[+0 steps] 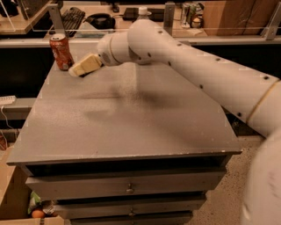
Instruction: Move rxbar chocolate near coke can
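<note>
In the upper left of the frame, the gripper (82, 67) hung just over the far left corner of the table (131, 127), tilted down to the left, its tip low over the top. Just left of it stood the can (61, 52), upright, red with a silver top, near the table's back left edge; the gap between can and gripper was narrow and they did not seem to touch. How the gripper was set, and whether it had hold of anything, could not be told: it read as one pale cream block. A thin dark sliver (81, 75) showed under its tip, against the tabletop; could not tell if that was the rxbar, which was otherwise hidden.

The white arm (197, 66) ran from the right edge of the frame up and left across the table to the gripper, with a soft shadow on the grey top below it. A bottle cap (142, 10) peeked over the arm at top centre. A keyboard (72, 17) lay on the desk behind, upper left. Drawers (127, 186) with small knobs sat under the tabletop at the bottom. A white power strip (6, 100) sat at the left edge.
</note>
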Motion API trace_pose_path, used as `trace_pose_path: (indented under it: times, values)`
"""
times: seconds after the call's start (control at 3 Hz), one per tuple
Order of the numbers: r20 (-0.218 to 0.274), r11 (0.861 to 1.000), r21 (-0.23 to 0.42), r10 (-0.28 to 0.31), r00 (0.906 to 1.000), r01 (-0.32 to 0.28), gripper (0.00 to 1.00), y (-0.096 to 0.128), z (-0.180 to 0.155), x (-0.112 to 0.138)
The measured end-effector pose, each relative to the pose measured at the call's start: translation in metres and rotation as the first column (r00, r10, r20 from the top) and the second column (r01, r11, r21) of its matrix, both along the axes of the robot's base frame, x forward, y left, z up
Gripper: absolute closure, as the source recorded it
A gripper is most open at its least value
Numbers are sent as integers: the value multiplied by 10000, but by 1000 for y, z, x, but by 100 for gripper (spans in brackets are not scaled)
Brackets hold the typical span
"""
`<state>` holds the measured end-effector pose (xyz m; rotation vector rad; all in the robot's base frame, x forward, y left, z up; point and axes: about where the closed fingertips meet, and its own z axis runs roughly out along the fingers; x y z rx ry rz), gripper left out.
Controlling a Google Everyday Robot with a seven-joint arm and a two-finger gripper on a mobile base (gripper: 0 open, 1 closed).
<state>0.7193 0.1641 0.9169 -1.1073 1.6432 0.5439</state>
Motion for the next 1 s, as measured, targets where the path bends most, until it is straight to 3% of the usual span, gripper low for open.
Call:
trace_pose_path:
  times: [0.33, 0.67, 1.0]
  values:
    - [264, 9978, -373, -539, 9982, 549, 0, -66, 11, -48]
    - [683, 9810, -1259, -1400, 9878, 1477, 0, -162, 35, -86]
    - [674, 9749, -1411, -1643, 9841, 1725, 0, -185, 37, -92]
